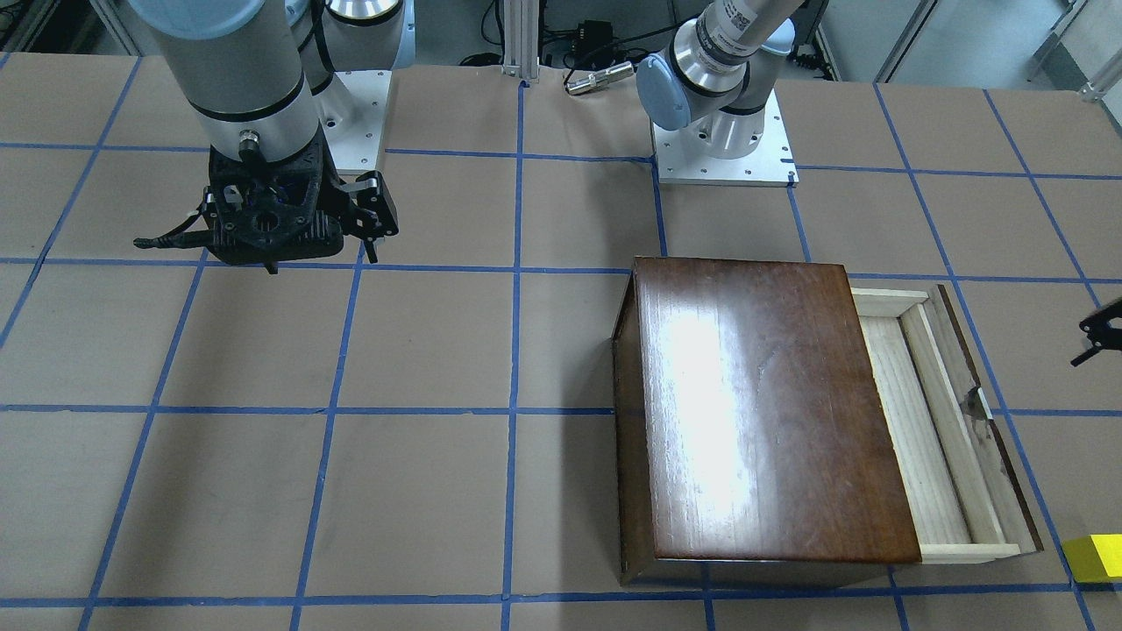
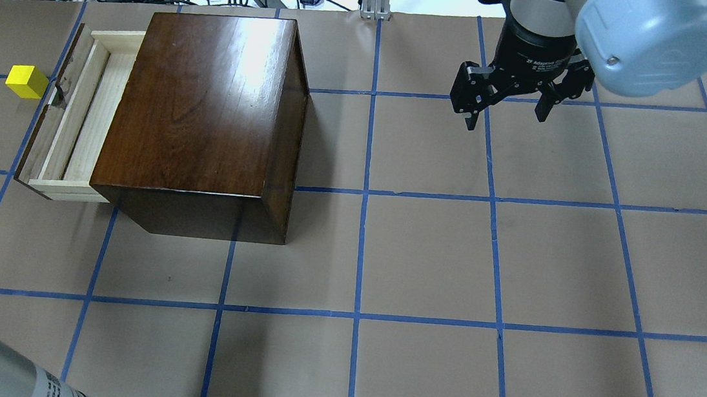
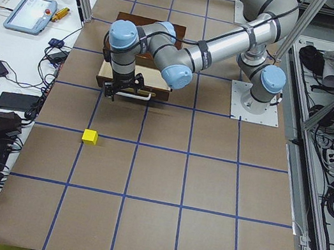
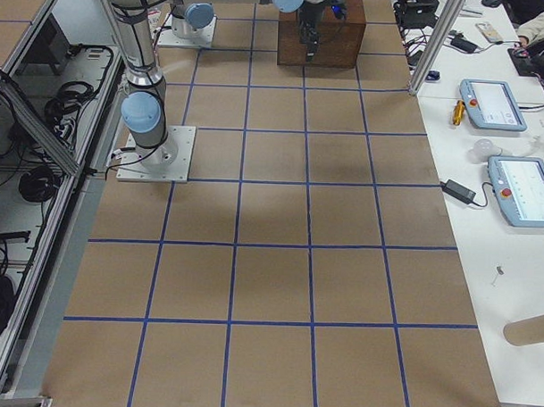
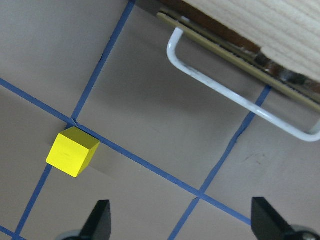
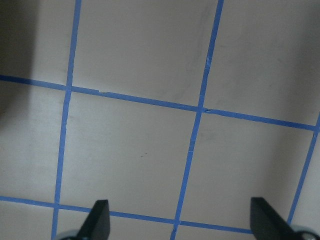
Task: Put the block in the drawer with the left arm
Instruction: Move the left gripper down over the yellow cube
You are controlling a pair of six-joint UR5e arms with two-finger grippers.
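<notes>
My left gripper [image 5: 184, 220] hangs spread wide, empty, short of the block [image 5: 73, 151]; pickup not yet made, so next I centre over it and drop.

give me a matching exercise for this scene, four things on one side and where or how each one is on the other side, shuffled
Things:
1. block
2. drawer
3. left end effector
4. right end effector

States:
a. pulled out of the wooden box
b. open, over bare table, far from the wooden box
c. on the table, outside the drawer's front panel
d. open, close to the block

Pairs: 1-c, 2-a, 3-d, 4-b
</notes>
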